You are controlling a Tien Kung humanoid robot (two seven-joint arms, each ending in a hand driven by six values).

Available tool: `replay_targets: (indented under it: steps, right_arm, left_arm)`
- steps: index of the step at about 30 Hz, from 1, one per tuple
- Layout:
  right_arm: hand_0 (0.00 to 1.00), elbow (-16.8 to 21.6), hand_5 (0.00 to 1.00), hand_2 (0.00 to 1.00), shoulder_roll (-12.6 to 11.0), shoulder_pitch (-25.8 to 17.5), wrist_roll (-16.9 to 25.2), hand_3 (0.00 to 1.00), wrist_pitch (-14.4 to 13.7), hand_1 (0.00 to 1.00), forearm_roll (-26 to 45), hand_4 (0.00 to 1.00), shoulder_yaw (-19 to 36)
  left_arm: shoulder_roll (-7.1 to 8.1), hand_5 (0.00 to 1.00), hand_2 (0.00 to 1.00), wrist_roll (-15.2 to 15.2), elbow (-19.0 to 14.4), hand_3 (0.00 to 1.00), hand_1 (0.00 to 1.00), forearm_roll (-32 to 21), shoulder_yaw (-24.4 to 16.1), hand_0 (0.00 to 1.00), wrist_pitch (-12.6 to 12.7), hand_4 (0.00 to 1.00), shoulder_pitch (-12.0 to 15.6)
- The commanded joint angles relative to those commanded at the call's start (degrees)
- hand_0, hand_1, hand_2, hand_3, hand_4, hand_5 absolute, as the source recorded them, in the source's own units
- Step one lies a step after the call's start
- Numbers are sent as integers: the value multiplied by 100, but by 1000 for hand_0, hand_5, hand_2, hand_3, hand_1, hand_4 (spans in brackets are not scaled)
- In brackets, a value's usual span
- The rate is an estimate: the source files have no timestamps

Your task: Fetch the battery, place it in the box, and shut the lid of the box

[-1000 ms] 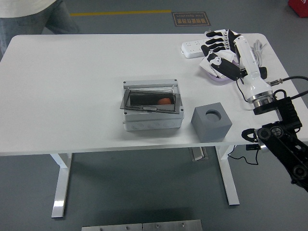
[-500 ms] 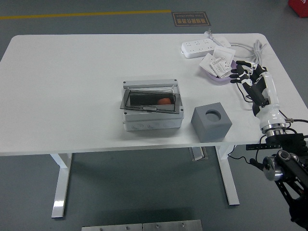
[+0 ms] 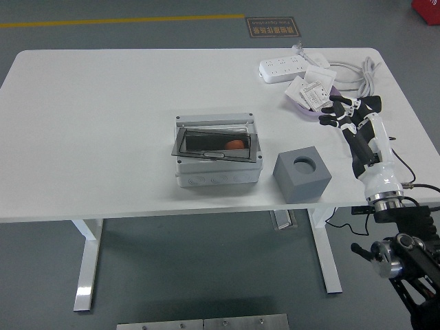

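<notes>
A light grey box (image 3: 217, 176) stands at the table's middle. Its dark see-through lid (image 3: 206, 142) lies askew over the opening, and a small orange object (image 3: 236, 144) shows beneath it. White battery packets (image 3: 311, 91) are heaped in a purple bowl (image 3: 306, 113) at the back right. My right hand (image 3: 344, 113) hovers just right of that bowl, fingers spread toward it and holding nothing. The left arm is out of the picture.
A grey cube (image 3: 302, 176) with a round hole on top stands near the front edge, right of the box. A white power strip (image 3: 282, 67) and its cable (image 3: 364, 72) lie behind the bowl.
My right hand has pulled back from above the bowl toward the table's right edge, then edged left again toward the bowl. The person at the far left corner has gone from view.
</notes>
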Motion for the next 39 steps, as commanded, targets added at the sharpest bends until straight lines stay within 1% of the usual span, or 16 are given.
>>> replay_targets:
  steps: [5,8,9,13,15,18,22,28,29,34,35,39]
  right_arm:
    - [594,126,551,588,-41,-188,-71,628,1,572,-132,825,-52]
    - [594,128,551,588,-88,-182,-137,628,10,572,-183,825,-163]
    - [594,121,551,588,-102,-157,-153,628,10,572,-194,825,-201]
    - [602,45,556,590,-158,172,-204,632,-9,572,-192,816,-388]
    - [602,33,556,590,-185,370,-225,632,-16,572,-208,816,-425]
    - [602,40,561,589,-231,542,-247,631,-23,568,-227,812,-429]
    - [602,33,561,589,-279,610,-266,631,-27,568,-247,812,-402]
    - [604,-2,566,591,-278,606,-286,628,-18,563,-279,811,-361]
    - [606,-6,568,593,-277,607,-288,629,-17,564,-283,811,-361]
    - [606,-10,568,593,-271,616,-316,629,-13,564,-343,811,-358]
    - [608,-11,566,591,-270,618,-323,629,-12,559,-359,810,-360]
    - [608,-13,566,591,-266,612,-343,629,-16,559,-407,810,-373]
  left_arm:
    - [-13,2,552,-10,0,568,616,4,-8,577,0,542,-7]
    - [-9,2,552,-24,0,568,616,-13,9,577,-3,542,-3]
    - [-7,2,552,-26,0,568,616,-12,10,577,-3,542,-2]
    - [-9,2,552,-32,0,568,614,-20,16,577,-2,542,-4]
    - [-11,2,552,-44,0,568,614,-42,38,577,-1,542,-20]
    - [-10,7,551,-61,0,570,614,-84,90,577,-1,540,-50]
    - [-2,7,551,-55,0,570,614,-65,110,577,6,540,-64]
    - [23,8,551,2,0,572,612,204,75,577,65,541,-31]
    - [26,6,540,1,0,572,575,261,101,577,92,539,-30]
    - [35,6,540,-25,0,572,575,414,259,577,309,539,-52]
    - [34,2,416,-16,0,559,432,440,244,577,343,578,-56]
    - [35,2,416,169,0,559,432,531,63,577,289,578,-65]
